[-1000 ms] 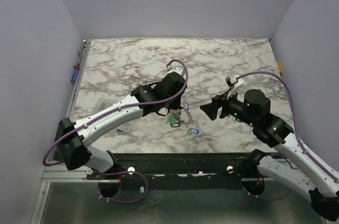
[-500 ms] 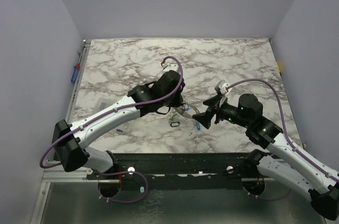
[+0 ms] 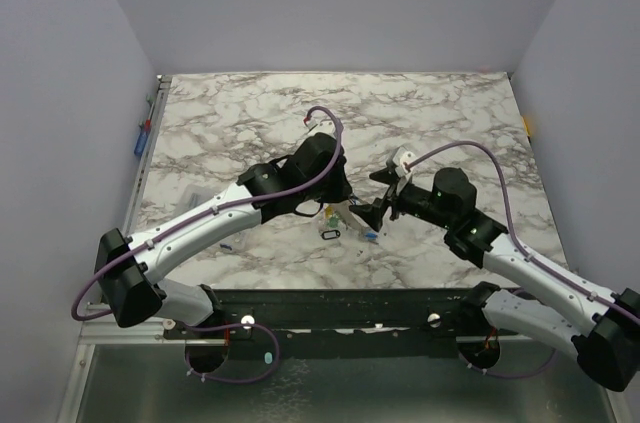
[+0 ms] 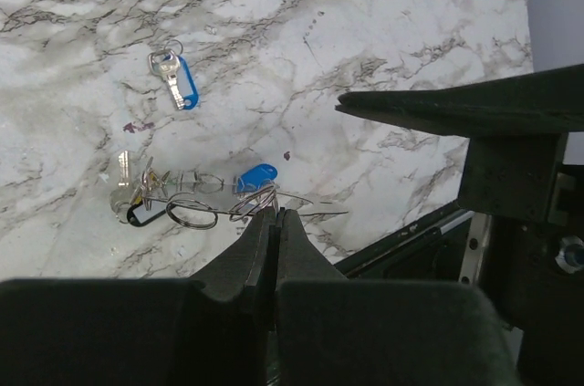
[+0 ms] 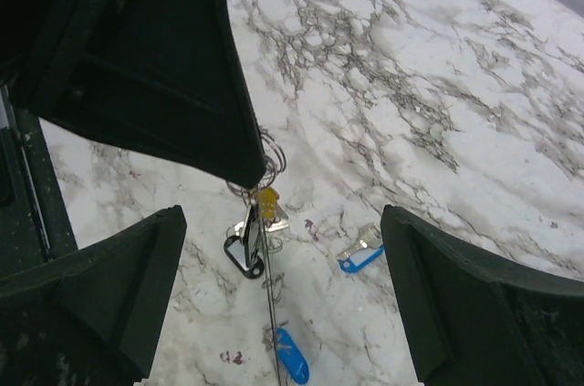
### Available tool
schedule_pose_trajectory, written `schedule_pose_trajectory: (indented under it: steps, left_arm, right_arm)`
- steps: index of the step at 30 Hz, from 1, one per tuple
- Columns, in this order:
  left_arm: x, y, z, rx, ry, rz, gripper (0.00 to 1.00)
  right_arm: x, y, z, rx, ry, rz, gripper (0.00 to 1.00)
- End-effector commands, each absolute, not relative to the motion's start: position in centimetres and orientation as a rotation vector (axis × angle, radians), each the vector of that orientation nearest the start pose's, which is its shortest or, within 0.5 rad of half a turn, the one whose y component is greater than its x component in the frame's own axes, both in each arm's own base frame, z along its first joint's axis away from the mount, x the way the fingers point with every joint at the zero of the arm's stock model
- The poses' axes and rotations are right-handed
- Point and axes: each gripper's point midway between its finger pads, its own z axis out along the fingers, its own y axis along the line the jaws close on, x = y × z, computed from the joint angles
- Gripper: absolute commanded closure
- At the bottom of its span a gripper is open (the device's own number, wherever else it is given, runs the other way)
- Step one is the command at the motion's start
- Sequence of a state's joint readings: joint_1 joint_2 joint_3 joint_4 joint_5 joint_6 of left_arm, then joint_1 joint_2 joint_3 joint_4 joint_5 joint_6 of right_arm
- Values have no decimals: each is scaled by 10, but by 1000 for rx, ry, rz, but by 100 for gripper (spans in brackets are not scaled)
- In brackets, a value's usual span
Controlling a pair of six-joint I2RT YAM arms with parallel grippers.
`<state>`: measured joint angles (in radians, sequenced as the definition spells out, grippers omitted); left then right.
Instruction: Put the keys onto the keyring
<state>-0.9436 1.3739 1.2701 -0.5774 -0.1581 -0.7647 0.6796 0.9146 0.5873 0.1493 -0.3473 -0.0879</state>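
Note:
My left gripper (image 4: 276, 214) is shut on the keyring (image 4: 310, 208), a thin silvery wire held above the marble table. In the right wrist view the wire (image 5: 269, 304) hangs down from the left gripper (image 5: 137, 57). A yellow-tagged key (image 5: 266, 196), a small black oval ring (image 5: 242, 254) and small split rings (image 4: 192, 214) cluster at the wire. Two blue-tagged keys lie on the table (image 5: 360, 258) (image 5: 292, 356); they also show in the left wrist view (image 4: 173, 76) (image 4: 255, 176). My right gripper (image 5: 283, 222) is open and empty, its fingers either side of the wire. In the top view both grippers (image 3: 342, 205) (image 3: 378, 213) nearly meet.
The black front rail (image 3: 340, 303) runs just below the keys at the table's near edge. A blue object (image 3: 140, 143) sits on the table's left edge. Purple walls stand on the left, back and right.
My right gripper has moved left and forward until it is right beside the left gripper and the wire. The left gripper has shifted slightly, still holding the keyring.

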Motion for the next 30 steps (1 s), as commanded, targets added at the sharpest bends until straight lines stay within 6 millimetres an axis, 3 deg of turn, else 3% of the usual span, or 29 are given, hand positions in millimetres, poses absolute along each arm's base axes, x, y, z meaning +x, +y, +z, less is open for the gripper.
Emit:
schedule_pose_trajectory:
  steps: [1,7,11,14,22,25,26,28,30]
  left_arm:
    - [227,-333,252,66,2270,-900,100]
    - [223,-338,258,57,2255,-972,100]
    - [220,-340,262,60,2251,-1000,100]
    - [218,-340,265,53,2247,-1025,100]
    - [212,-337,276,34,2222,-1075,100]
    - [210,-336,281,46,2202,-1092,100]
    - [209,-337,283,63,2190,-1100,92]
    - [209,-335,291,99,2152,-1102,64]
    - [210,-330,305,120,2096,-1103,27]
  right_arm:
    - [240,268,231,-832,1468,770,0]
    - [243,275,216,-828,1457,795,2]
    - [244,281,206,-852,1465,816,11]
    - [249,281,211,-802,1432,814,28]
    - [242,288,219,-811,1381,884,96]
    - [240,288,228,-797,1388,900,99]
    - [239,287,232,-788,1388,905,99]
    - [236,284,241,-774,1390,910,99]
    - [231,281,248,-778,1394,913,99]
